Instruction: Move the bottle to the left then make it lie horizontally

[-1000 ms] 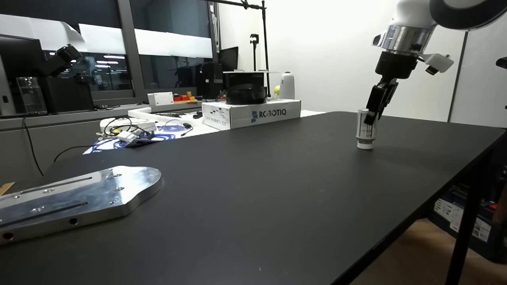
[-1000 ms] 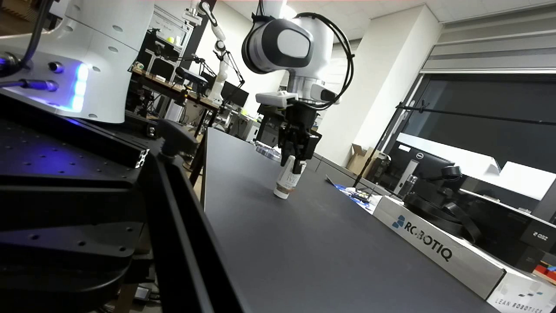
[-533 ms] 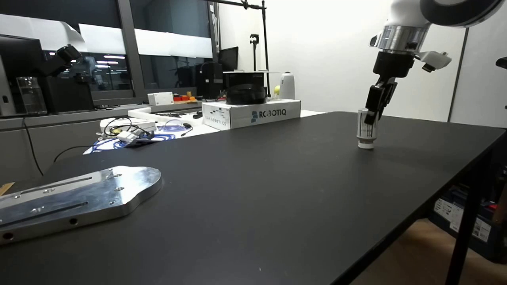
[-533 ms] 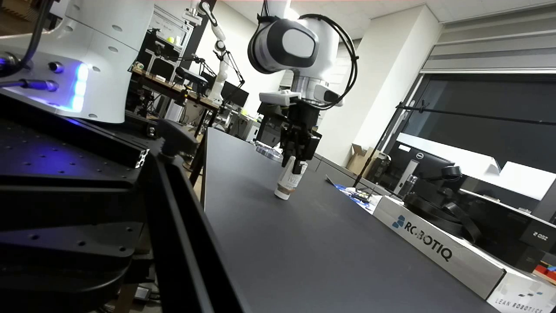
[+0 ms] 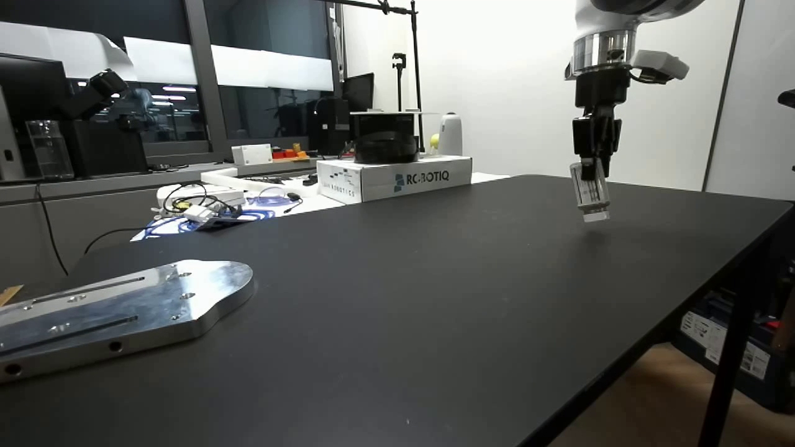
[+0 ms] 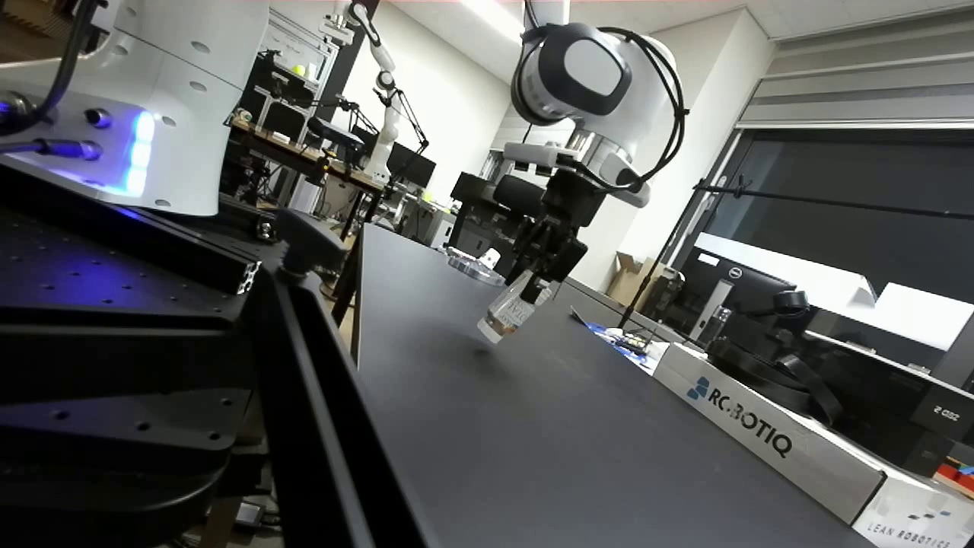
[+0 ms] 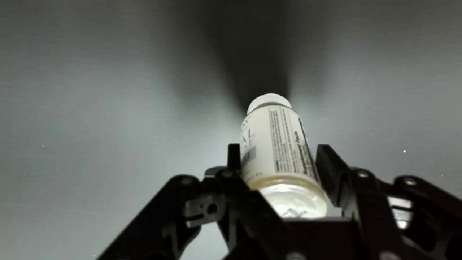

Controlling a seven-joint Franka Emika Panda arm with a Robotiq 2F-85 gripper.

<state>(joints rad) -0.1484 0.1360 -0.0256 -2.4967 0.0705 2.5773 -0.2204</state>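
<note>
The bottle [image 5: 589,190] is small, whitish and cylindrical, with a printed label and a white cap. My gripper [image 5: 597,169] is shut on it near its base end. The bottle is tilted with its cap pointing down, and it hangs a little above the dark table, apart from its shadow. The tilted bottle [image 6: 511,309] and the gripper [image 6: 537,285] show in an exterior view too. In the wrist view the bottle [image 7: 271,137] lies between the two fingers [image 7: 278,148], cap pointing away and clear base toward the camera. Part of its base is hidden by the gripper.
The black table [image 5: 397,298] extends around the bottle. A metal plate [image 5: 186,288] lies at one end of the table. A white Robotiq box [image 5: 416,180] stands beyond the table edge, near cables [image 5: 205,208]. The robot base [image 6: 152,106] is beside the table.
The bottle stood nearly upright, cap down at the table surface, in the gripper. Now the gripper has rotated and risen slightly, and the bottle is tilted and off the table.
</note>
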